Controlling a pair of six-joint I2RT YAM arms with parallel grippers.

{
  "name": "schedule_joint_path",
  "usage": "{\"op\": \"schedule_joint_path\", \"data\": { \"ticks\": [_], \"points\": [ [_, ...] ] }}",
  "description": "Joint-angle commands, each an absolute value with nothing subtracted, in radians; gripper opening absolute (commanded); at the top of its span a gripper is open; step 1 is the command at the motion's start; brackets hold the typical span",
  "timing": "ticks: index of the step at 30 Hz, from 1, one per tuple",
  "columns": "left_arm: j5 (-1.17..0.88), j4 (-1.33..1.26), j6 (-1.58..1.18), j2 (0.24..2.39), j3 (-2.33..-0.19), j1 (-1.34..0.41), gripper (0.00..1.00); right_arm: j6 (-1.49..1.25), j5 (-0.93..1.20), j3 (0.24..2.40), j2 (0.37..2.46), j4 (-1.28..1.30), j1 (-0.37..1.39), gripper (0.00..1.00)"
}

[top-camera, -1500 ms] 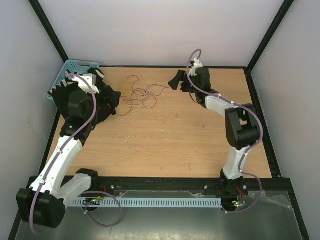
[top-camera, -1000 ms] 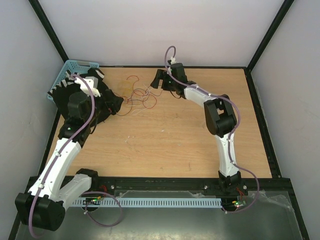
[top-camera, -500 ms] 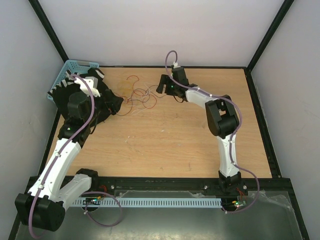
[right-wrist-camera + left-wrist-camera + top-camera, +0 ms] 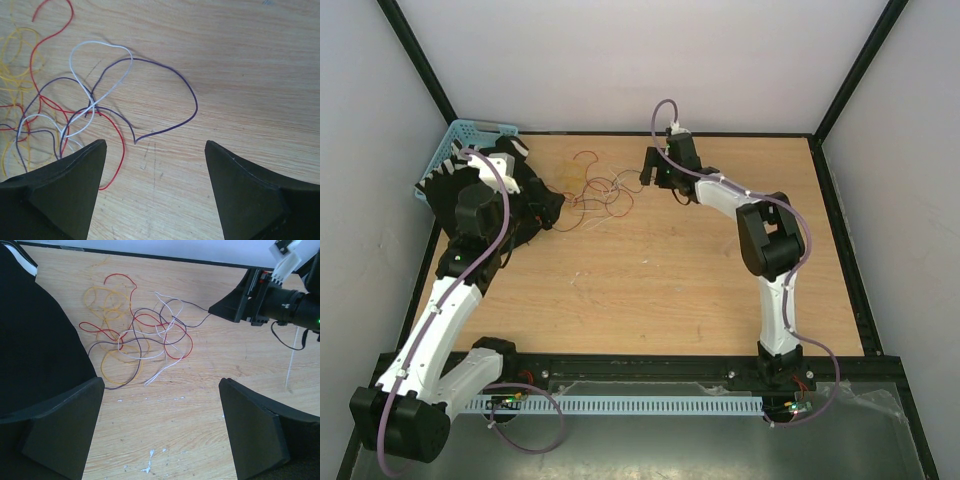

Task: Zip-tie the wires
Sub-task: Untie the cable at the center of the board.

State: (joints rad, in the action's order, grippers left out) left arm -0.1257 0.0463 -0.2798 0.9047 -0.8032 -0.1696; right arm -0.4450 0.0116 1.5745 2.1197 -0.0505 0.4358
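Observation:
The wires (image 4: 600, 193) lie in a loose curly tangle of red, yellow, purple and white strands on the wooden table, at the back and left of centre. My left gripper (image 4: 552, 208) is just left of the tangle, high over the wood. In the left wrist view the wires (image 4: 135, 335) lie ahead of the left gripper (image 4: 161, 390), which is open and empty. My right gripper (image 4: 648, 170) is at the tangle's right edge. In the right wrist view it (image 4: 155, 150) is open, with bare wood and a bit of red wire between its fingers. A purple loop and the other wires (image 4: 90, 105) lie just ahead and to the left.
A light blue basket (image 4: 450, 150) stands at the back left corner behind the left arm. A thin white strip (image 4: 291, 362) lies on the wood below the right gripper (image 4: 250, 302). Black frame rails and white walls enclose the table (image 4: 700, 280).
The right arm swung in from the right to the tangle's edge, then eased back slightly. The left arm and the wires have stayed put.

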Motion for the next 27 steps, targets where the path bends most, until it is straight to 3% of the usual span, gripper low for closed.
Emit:
{"op": "schedule_joint_path", "data": {
  "ticks": [1,5,8,12,16,17,27],
  "points": [
    [-0.121,0.045,-0.268,0.901,-0.815,-0.17,0.99,-0.489,0.057,1.632,2.189,-0.043,0.438,0.9],
    [-0.119,0.045,-0.268,0.91,-0.816,-0.17,0.99,-0.533,0.105,1.66,2.234,-0.078,0.438,0.86],
    [-0.121,0.044,-0.268,0.919,-0.819,-0.17,0.99,-0.551,0.122,1.686,2.269,-0.103,0.438,0.74],
    [-0.125,0.044,-0.268,0.925,-0.827,-0.17,0.99,-0.558,0.156,1.743,2.309,-0.122,0.439,0.45],
    [-0.145,0.044,-0.274,0.918,-0.839,-0.17,0.99,-0.523,0.152,1.784,2.302,-0.126,0.438,0.06],
    [-0.152,0.044,-0.277,0.915,-0.844,-0.17,0.99,-0.506,0.149,1.792,2.291,-0.119,0.437,0.0],
    [-0.431,0.064,-0.36,0.958,-1.074,-0.147,0.99,-0.114,0.143,1.822,2.022,-0.051,0.427,0.0]
  ]
}}
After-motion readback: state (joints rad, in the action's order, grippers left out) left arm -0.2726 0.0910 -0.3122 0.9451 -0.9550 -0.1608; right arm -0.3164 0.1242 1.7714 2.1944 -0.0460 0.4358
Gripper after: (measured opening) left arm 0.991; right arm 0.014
